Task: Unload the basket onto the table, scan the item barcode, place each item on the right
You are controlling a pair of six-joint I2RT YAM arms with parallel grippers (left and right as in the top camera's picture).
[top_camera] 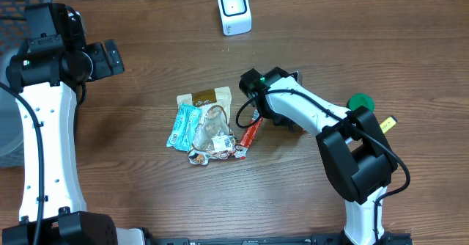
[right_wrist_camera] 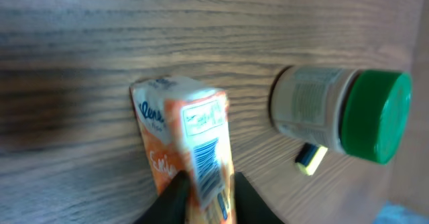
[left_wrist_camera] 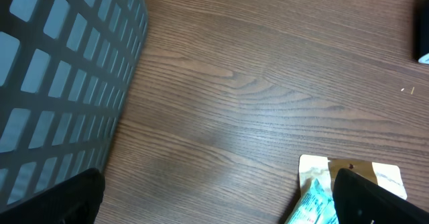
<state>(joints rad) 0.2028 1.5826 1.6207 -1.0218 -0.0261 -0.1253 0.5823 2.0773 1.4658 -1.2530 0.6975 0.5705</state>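
Pack (right_wrist_camera: 201, 150), barcode showing, is pinched in right gripper (right_wrist_camera: 208, 200) beside jar (right_wrist_camera: 335, 113), right of centre. Left gripper (left_wrist_camera: 218, 200) spread, idle. Pickup step; next, probably lift and face barcode to far scanner (top_camera: 234, 9).

Orange tissue pack (right_wrist_camera: 191, 143) tilts over the wood table (right_wrist_camera: 67, 36), barcode label (right_wrist_camera: 209, 162) showing; white scanner (top_camera: 234, 9) stands upright.

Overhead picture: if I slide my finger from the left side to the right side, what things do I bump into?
Basket → left gripper → teal packet → white scanner → green-lidded jar → yellow tag.
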